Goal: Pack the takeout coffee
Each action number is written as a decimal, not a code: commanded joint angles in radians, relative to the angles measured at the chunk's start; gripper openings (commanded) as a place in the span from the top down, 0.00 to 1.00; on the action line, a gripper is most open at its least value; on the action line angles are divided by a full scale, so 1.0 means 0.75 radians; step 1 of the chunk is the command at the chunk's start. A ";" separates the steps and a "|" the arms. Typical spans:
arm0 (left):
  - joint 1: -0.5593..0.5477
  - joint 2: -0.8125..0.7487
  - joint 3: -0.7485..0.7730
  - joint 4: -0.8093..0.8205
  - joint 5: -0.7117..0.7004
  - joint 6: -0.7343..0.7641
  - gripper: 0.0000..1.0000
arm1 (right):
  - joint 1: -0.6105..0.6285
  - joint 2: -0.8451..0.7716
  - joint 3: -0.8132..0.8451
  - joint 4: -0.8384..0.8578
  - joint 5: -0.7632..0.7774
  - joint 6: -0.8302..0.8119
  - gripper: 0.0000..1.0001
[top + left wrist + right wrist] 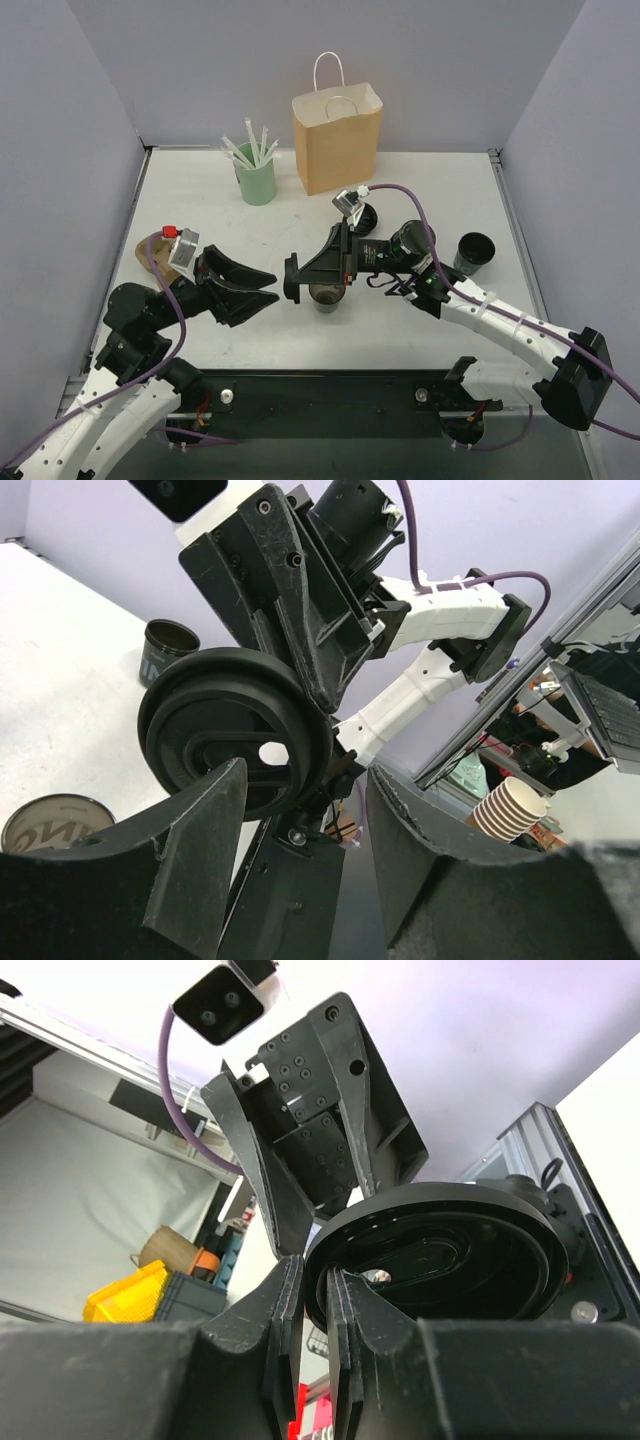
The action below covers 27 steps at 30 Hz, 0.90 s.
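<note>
Far to the left of the brown paper bag (337, 140) and forward of it, a brown pulp carrier (146, 250) lies flat, partly hidden by the left arm. The left gripper (274, 290) sits forward-left of the bag. Its fingers are spread apart and point toward the lid, with their tips just beside the lid's rim; whether they touch it cannot be told. Just left of the bag stands a mint-green cup (256, 182) of white straws.

Straight in front of the bag, well apart from it, the right gripper (303, 278) has its fingers pressed on the rim of the round black lid (291, 278), holding it on edge. Directly below that gripper, the open black cup (325, 298) stands upright on the white table (430, 180). Forward-right of the bag, a second black cup (473, 252) stands open, well apart from the first.
</note>
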 commanded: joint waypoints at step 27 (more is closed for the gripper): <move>-0.018 0.112 -0.039 0.110 -0.084 -0.121 1.00 | -0.012 0.093 -0.062 0.362 0.056 0.150 0.71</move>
